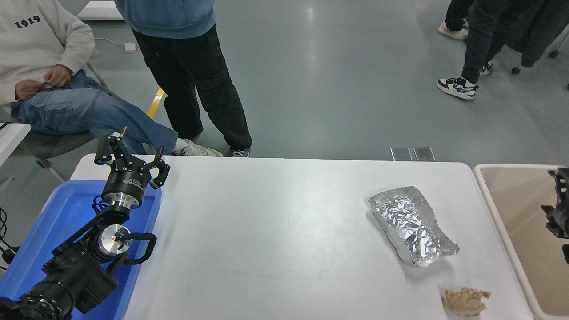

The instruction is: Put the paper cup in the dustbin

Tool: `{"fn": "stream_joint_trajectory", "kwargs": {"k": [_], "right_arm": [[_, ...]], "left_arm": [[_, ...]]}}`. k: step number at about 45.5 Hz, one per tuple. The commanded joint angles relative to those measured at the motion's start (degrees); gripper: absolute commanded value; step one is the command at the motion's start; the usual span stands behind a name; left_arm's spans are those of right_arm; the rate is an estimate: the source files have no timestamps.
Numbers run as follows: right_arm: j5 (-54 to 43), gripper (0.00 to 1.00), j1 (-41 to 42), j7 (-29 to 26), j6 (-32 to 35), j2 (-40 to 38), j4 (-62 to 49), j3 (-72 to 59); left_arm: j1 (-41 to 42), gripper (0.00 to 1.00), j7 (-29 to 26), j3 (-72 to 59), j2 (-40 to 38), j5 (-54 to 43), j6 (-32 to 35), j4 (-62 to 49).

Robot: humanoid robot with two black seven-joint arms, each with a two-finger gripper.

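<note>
The paper cup is out of view. The beige dustbin [493, 209] stands at the table's right end, partly cut off by the picture's edge. A black part of my right gripper [559, 206] pokes in from the right edge above the dustbin's inside; nothing shows in it. My left gripper [130, 151] is parked at the lower left above the blue tray, open and empty.
A crumpled silver foil packet [411, 226] lies on the white table [275, 231] at the right. A tan tissue wad [464, 301] lies near the front right edge. A blue tray [58, 218] sits at the left. People sit and stand beyond the far edge.
</note>
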Motion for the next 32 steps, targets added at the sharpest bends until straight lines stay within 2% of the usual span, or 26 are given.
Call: {"fn": "stream_joint_trajectory", "kwargs": {"k": [1,8,18,32], "right_arm": [[-0.74,0.99,-0.08,0.05,0.57,4.13,9.45,12.44],[-0.92,0.99,-0.26,1.63,0.57,9.49,9.28,16.14],[-2.15,0.99,-0.61,14.64,0.40,13.98,7.96,21.41],[-2.50,0.99,-0.96,15.44,0.57,17.76,3.13,19.39]], "left_arm": [[0.01,1.00,0.00,0.00,0.00,-0.01,0.00,0.01],[0.01,1.00,0.00,0.00,0.00,-0.01,0.00,0.01],[0.01,1.00,0.00,0.00,0.00,-0.01,0.00,0.01],[0.01,1.00,0.00,0.00,0.00,-0.01,0.00,0.01]]}}
